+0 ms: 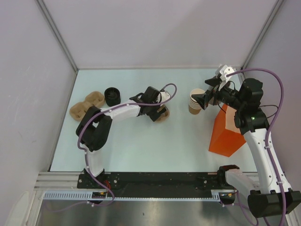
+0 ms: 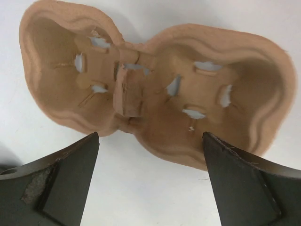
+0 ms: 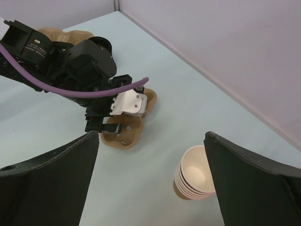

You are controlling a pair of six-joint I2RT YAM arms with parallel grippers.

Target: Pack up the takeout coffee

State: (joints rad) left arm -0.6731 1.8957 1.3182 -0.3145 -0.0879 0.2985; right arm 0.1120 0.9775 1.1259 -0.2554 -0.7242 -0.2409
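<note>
No single tan cup stands apart; I only see a stack of tan paper cups (image 1: 196, 101) with pale insides, also in the right wrist view (image 3: 194, 179). A round black lid pile (image 1: 112, 96) sits at the back left. My left gripper (image 1: 157, 112) is open and empty, low over a brown two-cup pulp carrier (image 2: 155, 89), its fingers just short of the near edge. My right gripper (image 1: 203, 100) is open and empty, hovering above and just right of the cup stack (image 3: 151, 134).
A second pulp carrier (image 1: 87, 104) lies at the far left next to the black lids. An orange paper bag (image 1: 228, 133) stands at the right, beside my right arm. White walls close the table at the back and sides.
</note>
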